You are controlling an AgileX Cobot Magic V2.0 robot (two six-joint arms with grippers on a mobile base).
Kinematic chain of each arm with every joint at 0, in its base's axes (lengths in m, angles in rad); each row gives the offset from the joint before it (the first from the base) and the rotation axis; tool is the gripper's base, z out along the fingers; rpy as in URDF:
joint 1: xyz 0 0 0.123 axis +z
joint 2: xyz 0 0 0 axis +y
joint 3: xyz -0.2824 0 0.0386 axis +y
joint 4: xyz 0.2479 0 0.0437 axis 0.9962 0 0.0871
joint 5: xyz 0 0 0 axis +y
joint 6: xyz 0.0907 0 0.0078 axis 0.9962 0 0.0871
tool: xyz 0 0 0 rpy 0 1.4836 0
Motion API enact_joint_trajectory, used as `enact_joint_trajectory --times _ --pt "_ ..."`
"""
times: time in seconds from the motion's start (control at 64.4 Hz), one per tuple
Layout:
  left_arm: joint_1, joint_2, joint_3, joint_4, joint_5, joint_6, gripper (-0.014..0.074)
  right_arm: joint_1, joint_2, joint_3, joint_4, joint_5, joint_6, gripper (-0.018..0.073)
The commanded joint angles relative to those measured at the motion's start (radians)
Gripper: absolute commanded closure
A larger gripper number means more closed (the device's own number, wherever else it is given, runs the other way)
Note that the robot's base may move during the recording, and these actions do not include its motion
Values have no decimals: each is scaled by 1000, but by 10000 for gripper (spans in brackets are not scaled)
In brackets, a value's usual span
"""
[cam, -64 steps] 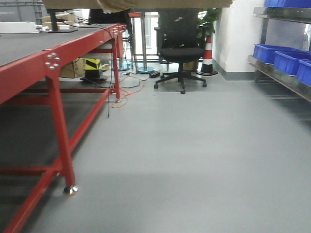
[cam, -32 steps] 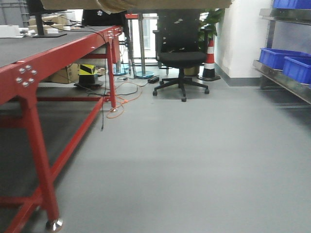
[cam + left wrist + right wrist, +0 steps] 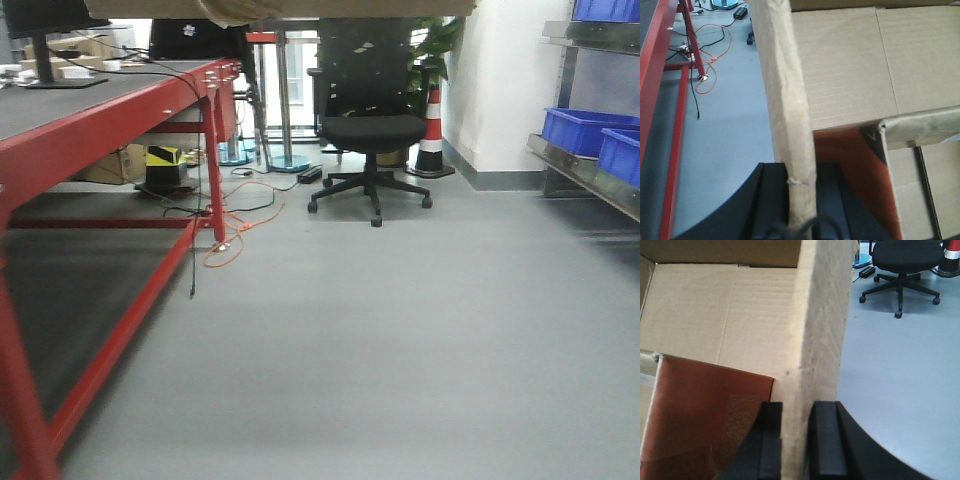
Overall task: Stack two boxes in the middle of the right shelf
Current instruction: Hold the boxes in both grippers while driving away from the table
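I hold an open brown cardboard box from both sides. My left gripper (image 3: 800, 172) is shut on its thin left wall (image 3: 780, 75). My right gripper (image 3: 796, 412) is shut on its right wall (image 3: 820, 305). An orange-red printed cardboard piece (image 3: 850, 165) lies inside the box and also shows in the right wrist view (image 3: 705, 410). The box's underside (image 3: 300, 8) runs along the top of the front view. The steel shelf (image 3: 580, 165) stands at the right edge, with a wide front rail. A second box cannot be made out.
A red-framed table (image 3: 100, 115) runs along the left, with monitors on top. Orange cables (image 3: 235, 235) lie by its leg. A black office chair (image 3: 370, 130) and a traffic cone (image 3: 432, 110) stand ahead. Blue bins (image 3: 585, 130) sit on the shelf.
The view has advanced along the floor: the chair looks nearer, the table's near leg has slid out to the left, and the shelf has shifted right.
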Motion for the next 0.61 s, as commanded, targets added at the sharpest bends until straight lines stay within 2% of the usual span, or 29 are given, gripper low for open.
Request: enact_joint_trajectory --times 0.0,0.171,0.59 --pt "7 -13 -10 -1 -28 6 707 -5 -20 -17 11 -85 -4 712" --pt "7 -13 -10 -1 -40 6 707 -5 -20 -17 11 -85 -4 712" --pt "7 -13 -10 -1 -175 6 707 -5 -20 -17 11 -85 -4 712"
